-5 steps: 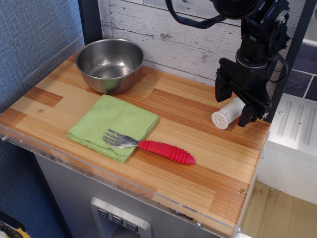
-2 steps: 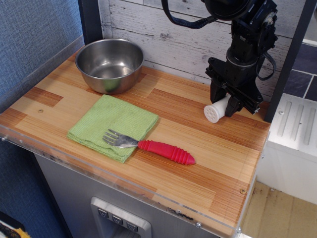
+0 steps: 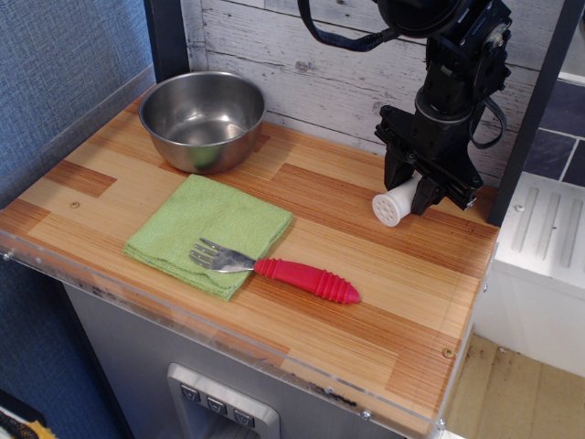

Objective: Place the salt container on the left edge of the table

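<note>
The salt container (image 3: pixel 395 203), a small white cylinder with a wider holed end facing front-left, is held on its side on the back right of the wood-strip table (image 3: pixel 302 274). My black gripper (image 3: pixel 413 192) comes down from the upper right and is shut on the container's body, one finger on each side. The table's left edge lies far off, past the bowl and cloth.
A steel bowl (image 3: pixel 202 118) stands at the back left. A folded green cloth (image 3: pixel 208 231) lies at centre-left with a red-handled fork (image 3: pixel 283 268) resting on its front corner. A whitewashed plank wall (image 3: pixel 311 64) runs behind; a blue wall (image 3: pixel 64 73) borders the left side.
The gripper closed on the salt container and shifted it left and slightly back. Bowl, cloth and fork have not moved.
</note>
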Motion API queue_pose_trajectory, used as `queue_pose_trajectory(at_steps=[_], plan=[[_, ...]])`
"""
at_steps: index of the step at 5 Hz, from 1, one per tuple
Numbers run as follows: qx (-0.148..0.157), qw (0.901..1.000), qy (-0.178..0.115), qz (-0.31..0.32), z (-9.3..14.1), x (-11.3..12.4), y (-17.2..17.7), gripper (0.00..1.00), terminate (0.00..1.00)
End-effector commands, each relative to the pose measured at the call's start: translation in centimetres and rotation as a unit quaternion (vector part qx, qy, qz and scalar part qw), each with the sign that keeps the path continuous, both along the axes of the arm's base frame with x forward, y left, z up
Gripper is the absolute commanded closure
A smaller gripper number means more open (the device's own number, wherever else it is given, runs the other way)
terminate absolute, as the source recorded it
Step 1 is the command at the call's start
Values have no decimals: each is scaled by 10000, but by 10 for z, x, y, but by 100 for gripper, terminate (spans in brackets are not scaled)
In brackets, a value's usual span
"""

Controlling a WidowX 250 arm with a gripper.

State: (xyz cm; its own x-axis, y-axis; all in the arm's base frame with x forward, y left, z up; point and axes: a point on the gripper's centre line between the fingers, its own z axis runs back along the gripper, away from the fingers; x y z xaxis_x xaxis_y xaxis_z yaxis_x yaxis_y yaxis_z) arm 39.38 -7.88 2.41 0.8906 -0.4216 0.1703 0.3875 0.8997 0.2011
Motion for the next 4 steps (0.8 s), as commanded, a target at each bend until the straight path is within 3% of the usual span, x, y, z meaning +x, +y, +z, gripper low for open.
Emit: queue_pose_trajectory(at_steps=[1, 3, 4], plan=[[172, 9980, -608, 78, 58, 0, 14, 100, 0], [226, 9915, -929, 881, 118, -18, 28, 100, 0], [27, 9789, -1086, 1733, 141, -37, 40, 100, 0]])
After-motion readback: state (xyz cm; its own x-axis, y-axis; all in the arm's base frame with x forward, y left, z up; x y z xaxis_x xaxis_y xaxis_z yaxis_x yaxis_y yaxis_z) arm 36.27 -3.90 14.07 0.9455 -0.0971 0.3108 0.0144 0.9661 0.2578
